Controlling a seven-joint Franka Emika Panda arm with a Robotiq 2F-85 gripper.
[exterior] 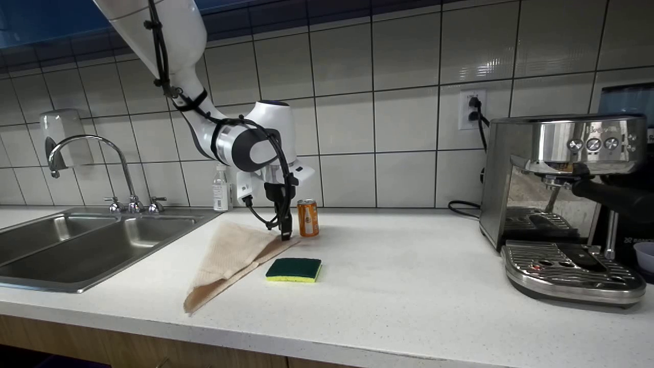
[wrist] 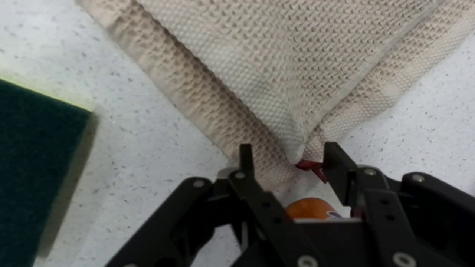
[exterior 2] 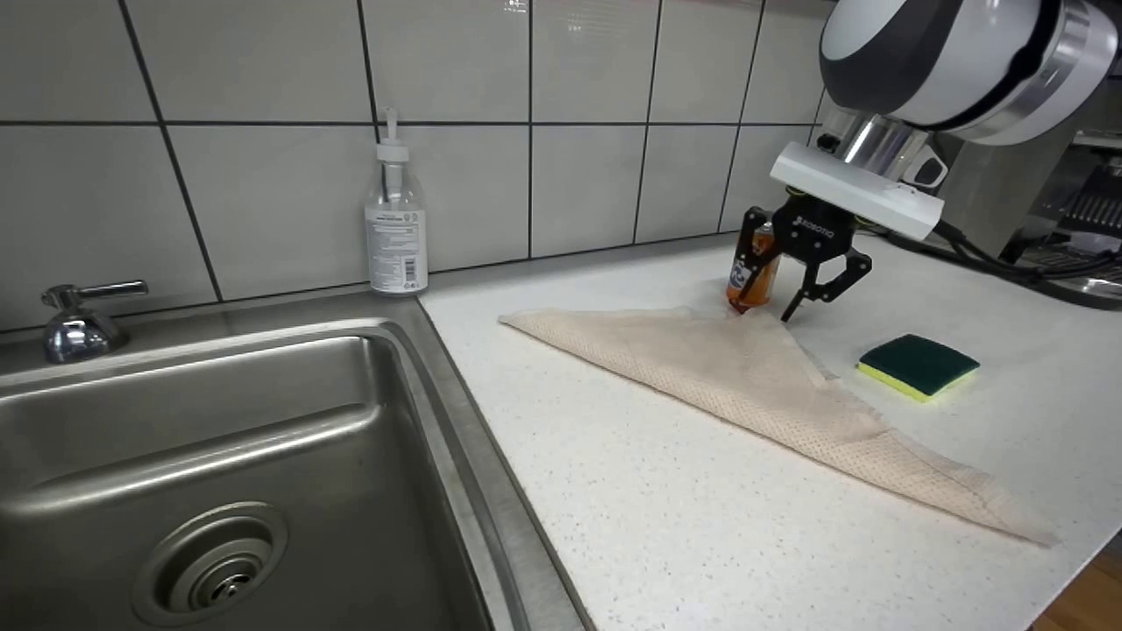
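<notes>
Cloth (exterior: 230, 255) doubled over once; fold looks nearly done.
In an exterior view, it lies on the counter (exterior: 434, 301) between sink (exterior: 207, 215) and sponge (exterior: 294, 268). In an exterior view, gripper (exterior 2: 763, 313) stands spread at the cloth's corner near the can (exterior 2: 759, 285), pinching nothing. Wrist view: upper layer's corner stops short of the lower's; squaring up, backing off seem left.

Dimpled cloth towel (wrist: 274, 66); matt-topped sponge (exterior: 293, 269); smooth, shiny metal sink (exterior 2: 307, 473); glossy can (exterior: 308, 219), seemingly metal.
</notes>
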